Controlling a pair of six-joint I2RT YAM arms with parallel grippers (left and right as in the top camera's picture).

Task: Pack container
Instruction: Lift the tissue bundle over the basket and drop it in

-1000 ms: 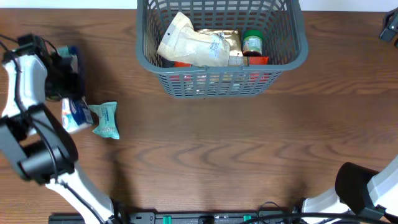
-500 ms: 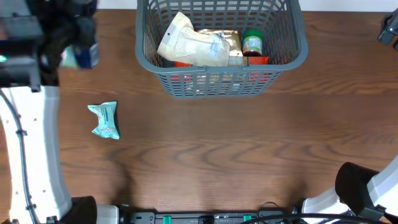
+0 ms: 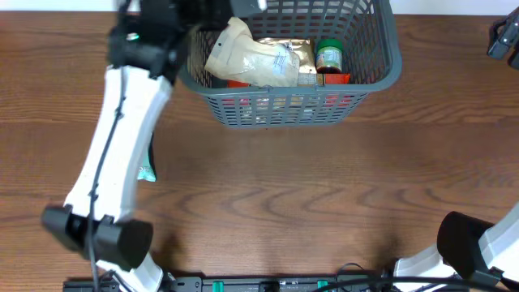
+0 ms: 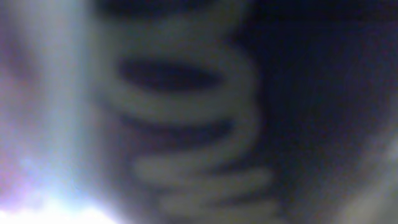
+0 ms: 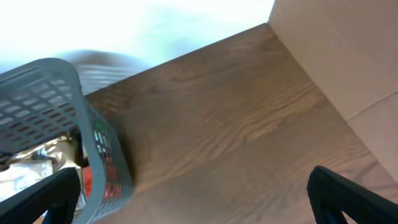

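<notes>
Task thing: the container [image 3: 285, 107], a large dark grey plastic basket, sits at the far middle of the table [image 3: 324, 203]; rectangular, rigid, with lattice-slotted walls and a thick smooth rim

Inside it: a crinkled pale paper pouch [image 3: 243, 53] leans across the left half; a small jar [image 3: 328, 55] with a green lid stands upright to its right; red packaging [image 3: 336, 79] shows low down beneath them

Left gripper: the dark head of the left gripper [image 3: 215, 10] hangs over the far left corner of the basket, cut off by the frame edge; its wrist view is only a blur of dark surface with pale loops close against the lens; it is holding a blue-and-white packet, but I cannot tell whether the gripper is wide or narrow

Right gripper: the right gripper [image 5: 193, 180] is spread wide with nothing between its fingers; it waits off the basket's right side, well apart from it

Loose item: a teal packet [image 3: 146, 170], crinkly film, lies on the table at left, mostly hidden under the white left arm [image 3: 122, 146]

Table surface: brown wood grain; flat and smooth

Risk, rim: the head is close to the corner; a low or sideways move could knock the rim and slide the light basket on the smooth wood

Risk, contents: anything let go above the sloping pouch may slip off it, or nudge the jar over

Risk, sight: with the wrist lens smothered, placement rests on the overhead view alone
</notes>
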